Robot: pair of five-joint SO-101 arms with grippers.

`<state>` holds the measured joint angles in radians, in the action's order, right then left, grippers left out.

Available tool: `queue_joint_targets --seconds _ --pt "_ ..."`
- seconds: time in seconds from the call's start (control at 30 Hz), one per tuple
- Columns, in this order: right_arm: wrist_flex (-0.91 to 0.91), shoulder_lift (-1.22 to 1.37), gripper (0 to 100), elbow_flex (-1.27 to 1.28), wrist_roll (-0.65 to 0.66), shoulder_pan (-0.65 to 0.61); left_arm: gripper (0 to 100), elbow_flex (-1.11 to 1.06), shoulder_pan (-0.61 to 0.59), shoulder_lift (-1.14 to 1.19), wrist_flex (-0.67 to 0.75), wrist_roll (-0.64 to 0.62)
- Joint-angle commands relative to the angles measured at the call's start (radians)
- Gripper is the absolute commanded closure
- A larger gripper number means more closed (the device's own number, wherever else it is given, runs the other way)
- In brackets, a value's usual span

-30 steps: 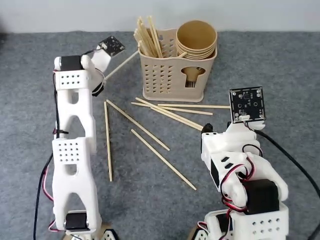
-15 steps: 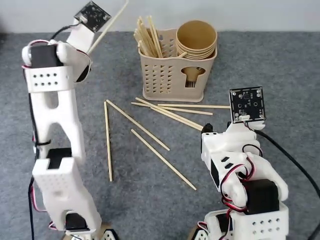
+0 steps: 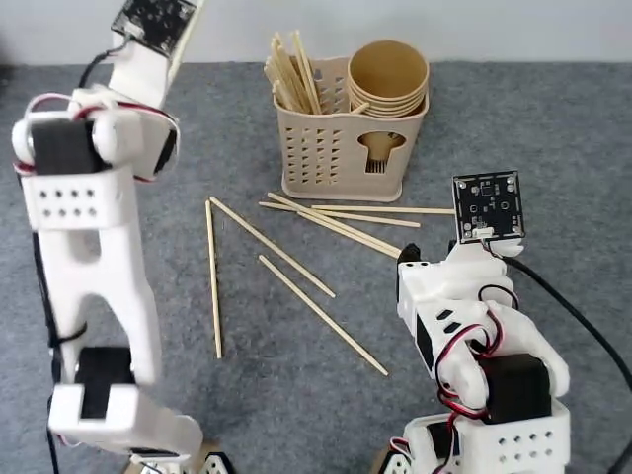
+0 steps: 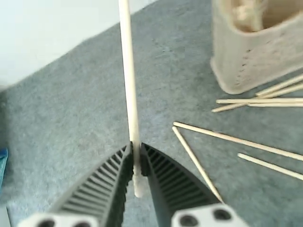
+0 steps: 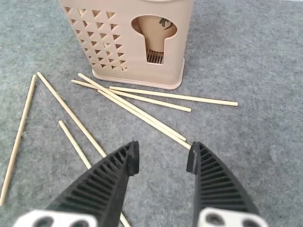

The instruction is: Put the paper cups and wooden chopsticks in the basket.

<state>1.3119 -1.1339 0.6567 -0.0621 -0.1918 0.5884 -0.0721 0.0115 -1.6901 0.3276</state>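
Observation:
A beige perforated basket [image 3: 341,148] stands at the back of the grey mat, holding a stack of paper cups [image 3: 388,74] and a bundle of wooden chopsticks [image 3: 291,74]. Several loose chopsticks [image 3: 321,314] lie on the mat in front of it. My left arm [image 3: 94,178] is raised high at the back left. Its gripper [image 4: 136,163] is shut on one chopstick [image 4: 127,85], which sticks straight out past the fingers, left of the basket [image 4: 255,52]. My right gripper [image 5: 162,158] hangs open well above the mat, over the near ends of the chopsticks [image 5: 142,116] lying before the basket [image 5: 109,42].
The right arm's body [image 3: 484,355] fills the front right corner. One chopstick [image 3: 213,276] lies alone toward the left arm's base, and two more [image 3: 272,247] slant across the middle. Open grey mat [image 3: 553,148] lies right of the basket.
The left arm has risen from beside the basket's left side to high at the back left, carrying the chopstick with it. The right arm and loose chopsticks have not moved.

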Motion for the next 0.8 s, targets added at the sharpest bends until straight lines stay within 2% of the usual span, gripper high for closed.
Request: queue_joint_targets --seconds 0.0,0.07,0.17,0.33,0.43,0.63,0.77 --pt "-0.01 0.001 81.2 -0.012 -0.011 0.002 99 -0.114 0.057 -0.206 0.06 -0.015" --pt "-0.01 0.001 81.2 -0.012 -0.011 0.002 99 -0.223 0.089 -0.313 0.12 -0.018" --pt "-0.01 0.001 81.2 -0.012 -0.011 0.002 99 -0.424 0.121 -0.463 0.273 -0.103" --pt "-0.01 0.001 81.2 -0.012 -0.011 0.002 99 -0.788 0.133 -0.651 0.632 -0.247" --pt "-0.01 0.001 81.2 -0.012 -0.011 0.002 99 -0.955 0.153 -0.709 0.839 -0.27" --pt "-0.01 0.001 81.2 -0.012 -0.012 0.002 98 -1.109 0.201 -0.678 1.131 -0.279" --pt "-0.01 0.001 81.2 -0.012 -0.012 0.002 96 -1.112 0.216 -0.595 1.231 -0.387"
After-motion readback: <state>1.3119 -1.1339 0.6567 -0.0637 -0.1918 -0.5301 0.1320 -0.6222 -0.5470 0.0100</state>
